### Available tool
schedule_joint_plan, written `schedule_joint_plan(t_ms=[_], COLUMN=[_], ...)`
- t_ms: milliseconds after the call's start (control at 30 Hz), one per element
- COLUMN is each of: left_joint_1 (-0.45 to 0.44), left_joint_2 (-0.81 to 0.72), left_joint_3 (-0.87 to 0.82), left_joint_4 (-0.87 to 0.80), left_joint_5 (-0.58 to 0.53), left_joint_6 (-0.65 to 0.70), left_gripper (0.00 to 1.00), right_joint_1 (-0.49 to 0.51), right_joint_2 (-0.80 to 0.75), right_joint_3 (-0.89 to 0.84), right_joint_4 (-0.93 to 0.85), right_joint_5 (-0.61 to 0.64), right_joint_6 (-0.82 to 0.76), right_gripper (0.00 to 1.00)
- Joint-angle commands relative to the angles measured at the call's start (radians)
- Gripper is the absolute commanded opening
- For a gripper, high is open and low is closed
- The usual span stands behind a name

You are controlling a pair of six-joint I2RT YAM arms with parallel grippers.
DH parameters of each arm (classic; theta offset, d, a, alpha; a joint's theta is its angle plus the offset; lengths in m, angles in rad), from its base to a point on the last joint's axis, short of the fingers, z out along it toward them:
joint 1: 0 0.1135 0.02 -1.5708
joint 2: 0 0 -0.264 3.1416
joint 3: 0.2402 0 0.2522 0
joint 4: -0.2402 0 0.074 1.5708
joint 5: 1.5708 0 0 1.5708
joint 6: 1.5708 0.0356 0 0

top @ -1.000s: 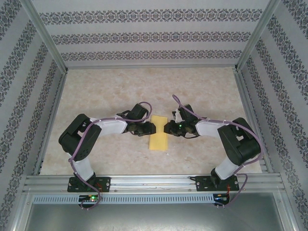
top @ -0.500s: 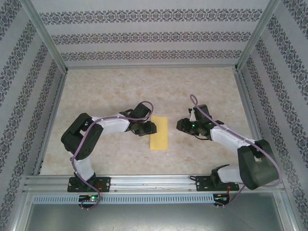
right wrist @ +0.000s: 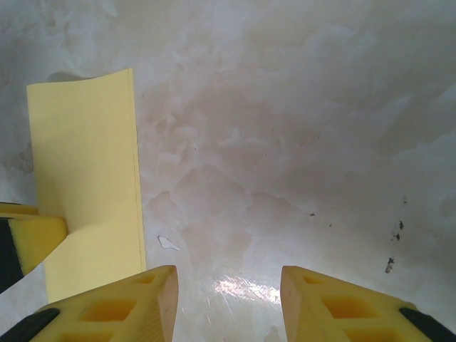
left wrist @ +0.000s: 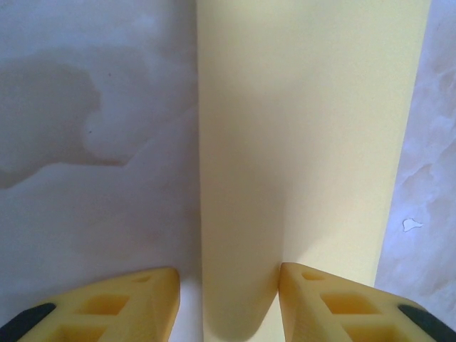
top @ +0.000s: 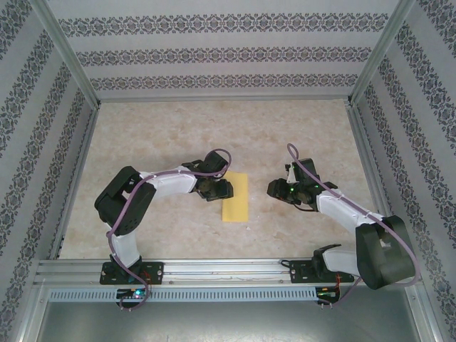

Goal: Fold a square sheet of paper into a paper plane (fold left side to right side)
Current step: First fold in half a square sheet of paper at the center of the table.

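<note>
The square sheet of paper (top: 236, 197) lies flat on the table as a narrow pale-yellow rectangle, long side running away from the arms. My left gripper (top: 224, 189) sits low at its left edge, open. In the left wrist view the paper (left wrist: 306, 128) runs up the frame, its left edge passing between the left gripper's (left wrist: 228, 288) spread fingers (left wrist: 128, 303). My right gripper (top: 271, 189) hovers to the right of the paper, apart from it. In the right wrist view the right gripper (right wrist: 228, 299) is open over bare table, with the paper (right wrist: 85, 178) at the left.
The marbled tabletop (top: 171, 135) is walled by patterned panels on three sides, with a metal rail (top: 228, 271) at the near edge. A small white fleck (right wrist: 168, 244) lies beside the paper's near right edge.
My right arm has drawn back to the right, away from the paper's right edge. The left gripper has stayed at the paper's left edge; the paper has not visibly shifted.
</note>
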Motion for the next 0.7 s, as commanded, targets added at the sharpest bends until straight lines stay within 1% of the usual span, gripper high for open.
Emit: schedule_joint_plan(t_ms=[0,667], left_joint_1=[-0.062,-0.066], left_joint_2=[0.136,0.172], left_joint_3=[-0.023,0.008], left_joint_4=[0.082,0.062], left_joint_5=[0.039,0.048], left_joint_6=[0.021,0.015], left_gripper=[0.44,0.45], right_joint_1=[-0.009,-0.01], right_joint_2=[-0.002,0.032], right_joint_3=[-0.011,-0.005], right_joint_4=[-0.012,0.0], right_joint_5=[0.0,-0.029], right_joint_6=[-0.014,-0.017], right_gripper=[0.42,0.42])
